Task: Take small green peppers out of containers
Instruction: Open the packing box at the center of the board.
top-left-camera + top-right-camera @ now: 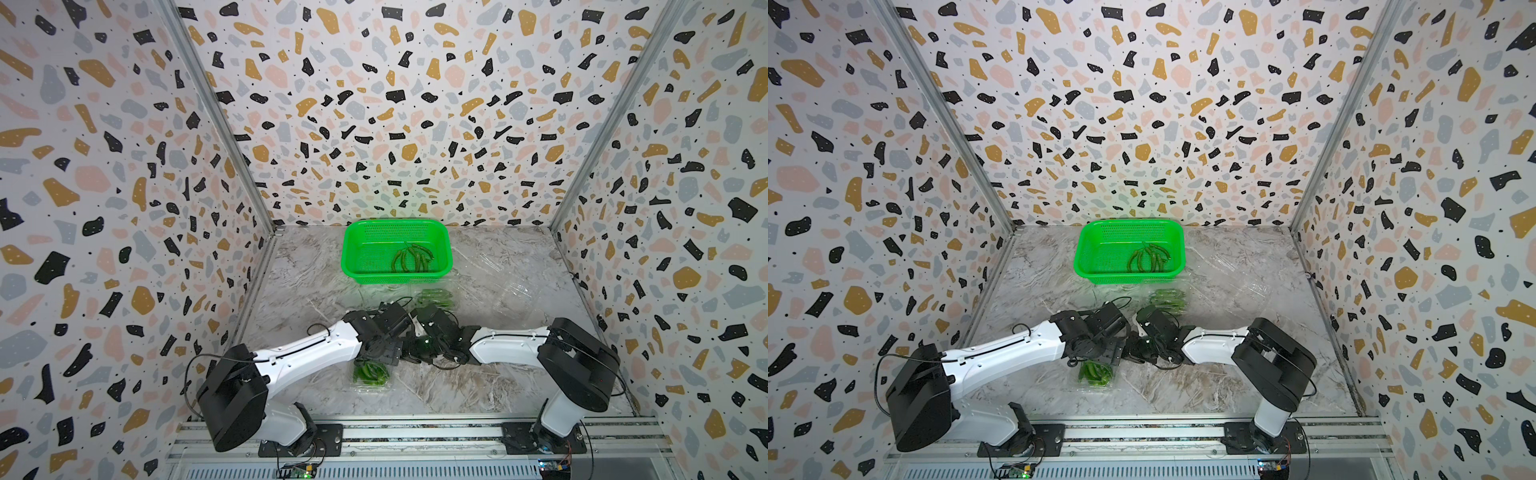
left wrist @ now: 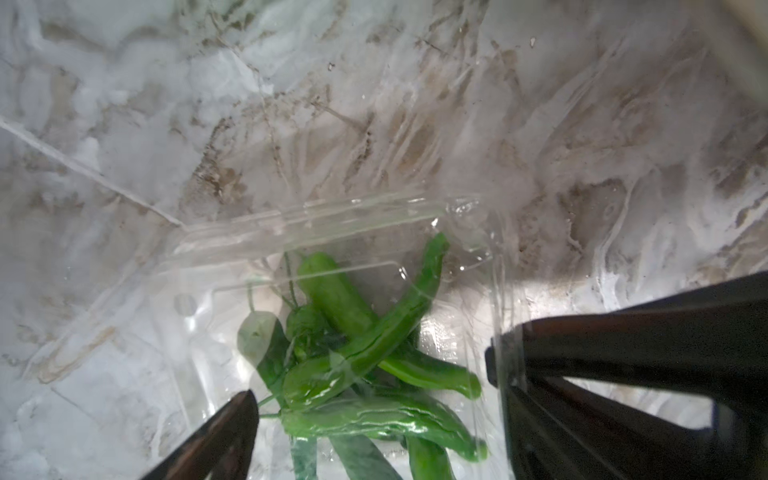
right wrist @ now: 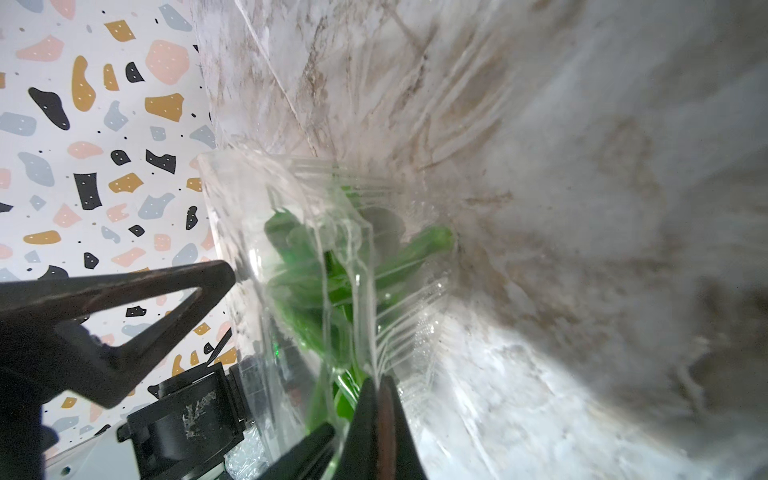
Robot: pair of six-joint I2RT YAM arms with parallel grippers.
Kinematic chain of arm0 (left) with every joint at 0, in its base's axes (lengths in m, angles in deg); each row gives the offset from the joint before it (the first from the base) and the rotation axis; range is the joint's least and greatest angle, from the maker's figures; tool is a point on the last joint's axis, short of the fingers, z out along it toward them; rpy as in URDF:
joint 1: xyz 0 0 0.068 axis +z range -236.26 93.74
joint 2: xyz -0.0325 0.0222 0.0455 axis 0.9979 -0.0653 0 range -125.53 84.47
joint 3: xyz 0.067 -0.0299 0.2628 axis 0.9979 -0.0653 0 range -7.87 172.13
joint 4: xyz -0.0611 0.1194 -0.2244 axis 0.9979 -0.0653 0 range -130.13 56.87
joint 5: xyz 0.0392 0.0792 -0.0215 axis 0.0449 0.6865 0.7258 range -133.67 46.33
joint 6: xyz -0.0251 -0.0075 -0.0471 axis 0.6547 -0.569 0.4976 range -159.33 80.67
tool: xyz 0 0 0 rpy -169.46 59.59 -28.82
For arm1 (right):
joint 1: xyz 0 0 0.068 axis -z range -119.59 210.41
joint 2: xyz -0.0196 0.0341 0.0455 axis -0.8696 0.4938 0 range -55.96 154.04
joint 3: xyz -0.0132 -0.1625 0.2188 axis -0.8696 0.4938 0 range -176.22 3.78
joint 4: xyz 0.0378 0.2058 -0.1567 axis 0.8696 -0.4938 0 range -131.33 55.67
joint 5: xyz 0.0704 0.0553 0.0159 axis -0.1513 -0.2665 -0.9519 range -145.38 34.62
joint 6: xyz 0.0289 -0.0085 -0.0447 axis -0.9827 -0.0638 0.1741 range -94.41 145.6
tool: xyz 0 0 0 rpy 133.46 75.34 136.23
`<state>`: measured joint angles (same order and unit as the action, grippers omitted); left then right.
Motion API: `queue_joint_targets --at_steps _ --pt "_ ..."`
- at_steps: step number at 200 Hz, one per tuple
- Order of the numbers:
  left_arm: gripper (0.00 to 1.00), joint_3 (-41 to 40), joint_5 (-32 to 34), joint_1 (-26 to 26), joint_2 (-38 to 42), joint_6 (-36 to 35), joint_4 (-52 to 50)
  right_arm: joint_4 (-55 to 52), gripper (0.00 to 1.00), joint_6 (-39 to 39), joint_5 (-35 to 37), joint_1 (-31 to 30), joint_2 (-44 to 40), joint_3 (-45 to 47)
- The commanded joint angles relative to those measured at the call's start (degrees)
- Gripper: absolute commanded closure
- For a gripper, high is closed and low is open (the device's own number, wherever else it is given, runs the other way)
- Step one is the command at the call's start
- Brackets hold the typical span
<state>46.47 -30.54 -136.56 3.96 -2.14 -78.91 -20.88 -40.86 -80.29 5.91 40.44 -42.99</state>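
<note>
**A:** Start nearest the rail. Where is the near container (image 1: 371, 376)?

**B:** On the surface (image 1: 478, 386), left of centre, partly under the two wrists. The small green peppers (image 2: 357, 345) inside cross one another like an X, so the pile has no single long axis.

**A:** And the grippers?

**B:** The left gripper (image 2: 370, 380) has its jaws apart, one finger on either side of the pile. I cannot tell whether either finger presses the plastic. The right gripper (image 3: 376, 390) is pinched closed on a thin ribbed flap of the same pack. In both top views the wrists hide all the fingertips.

**A:** Further back?

**B:** The middle container (image 1: 434, 297) lies just beyond the right wrist, which cuts off its near end. Its peppers lie crosswise, left to right. To its right the third container (image 1: 513, 293) shows only as glare, and I cannot make out its contents.

**A:** And at the back?

**B:** The green basket (image 1: 361, 253) stands with its far rim close to the back wall. The loose peppers (image 1: 411, 259) lie side by side in its right half, slightly curved, with their long axes running near to far.

**A:** Where is there room to move?

**B:** There is bare surface on both sides of the basket. The widest stretch lies right of the grippers, reaching to the right wall.
</note>
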Motion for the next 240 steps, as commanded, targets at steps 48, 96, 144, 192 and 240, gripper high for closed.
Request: queue_joint_targets --at_steps 48,96,144,192,240 --pt "0.22 4.6 15.6 0.2 2.1 -1.9 -9.3 -4.5 1.00 0.8 2.3 -0.3 -5.7 3.3" --pt "0.27 8.2 23.2 0.2 6.5 -4.1 -17.3 -6.7 1.00 1.8 4.5 -0.3 -6.2 5.1" --pt "0.27 11.6 27.2 1.4 11.5 -3.5 -26.8 -10.0 1.00 1.9 8.3 -0.2 -7.7 4.3" --pt "0.23 13.3 19.5 13.1 17.3 -7.1 -27.5 -17.0 0.99 4.9 12.7 2.0 -12.8 2.7" --pt "0.18 13.9 -0.4 21.9 17.3 -9.4 -21.5 -34.7 0.38 21.1 12.8 2.5 -13.4 -9.4"
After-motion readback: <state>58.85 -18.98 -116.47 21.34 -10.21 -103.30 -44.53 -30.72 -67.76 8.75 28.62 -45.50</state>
